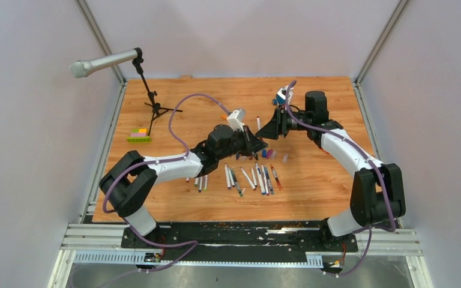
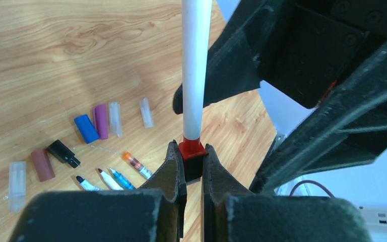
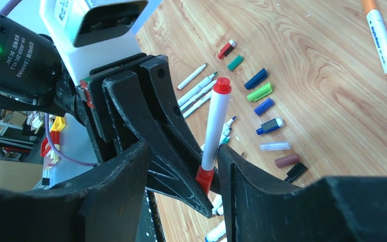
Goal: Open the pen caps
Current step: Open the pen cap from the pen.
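Note:
A white pen stands upright in the air between both grippers. My left gripper is shut on the red square cap at the pen's lower end. My right gripper is open, and the white barrel rises between its fingers, close to the right-hand finger. The pen's top end is round and red. In the top view the two grippers meet at mid-table, left gripper and right gripper. Several loose pen caps lie on the wood below, beside a row of uncapped pens.
A microphone on a black stand is at the back left, with a green-yellow brick bar at its foot. An orange-ended pen lies apart from the others. The wooden table ends at a metal rail near the arm bases.

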`<act>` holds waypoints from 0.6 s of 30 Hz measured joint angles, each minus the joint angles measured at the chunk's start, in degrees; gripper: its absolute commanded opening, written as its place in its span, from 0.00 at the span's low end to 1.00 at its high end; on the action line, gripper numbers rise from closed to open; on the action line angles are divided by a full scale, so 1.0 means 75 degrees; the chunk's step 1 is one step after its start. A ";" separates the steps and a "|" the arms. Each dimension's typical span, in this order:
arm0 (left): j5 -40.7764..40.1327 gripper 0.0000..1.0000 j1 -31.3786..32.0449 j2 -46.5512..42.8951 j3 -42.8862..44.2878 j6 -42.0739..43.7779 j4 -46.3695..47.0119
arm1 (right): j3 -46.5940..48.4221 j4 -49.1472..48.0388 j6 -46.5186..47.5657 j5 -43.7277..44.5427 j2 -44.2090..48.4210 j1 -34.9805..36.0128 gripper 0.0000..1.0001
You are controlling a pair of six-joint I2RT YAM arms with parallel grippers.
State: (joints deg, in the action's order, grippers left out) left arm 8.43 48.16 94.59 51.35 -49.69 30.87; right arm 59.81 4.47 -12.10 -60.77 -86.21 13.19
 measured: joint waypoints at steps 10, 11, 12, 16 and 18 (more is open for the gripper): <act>0.0443 0.00 -0.0029 -0.0277 -0.0172 0.0434 0.0029 | 0.0000 0.0026 -0.0166 -0.0254 0.0035 0.0055 0.39; 0.0472 0.00 -0.0029 -0.0300 -0.0192 0.0443 0.0035 | 0.0000 0.0050 -0.0178 -0.0259 0.0026 0.0055 0.39; 0.0501 0.00 -0.0029 -0.0326 -0.0216 0.0449 0.0047 | 0.0000 0.0058 -0.0184 -0.0262 0.0020 0.0058 0.39; 0.0641 0.00 -0.0029 -0.0420 -0.0370 0.0452 0.0219 | 0.0003 0.0099 -0.0239 -0.0265 0.0003 0.0085 0.38; 0.0685 0.00 -0.0029 -0.0460 -0.0463 0.0449 0.0303 | 0.0003 0.0099 -0.0277 -0.0274 0.0003 0.0087 0.31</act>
State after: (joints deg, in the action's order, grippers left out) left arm 13.56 47.94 91.13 47.88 -46.33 33.15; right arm 59.83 5.21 -14.17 -62.83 -86.19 13.85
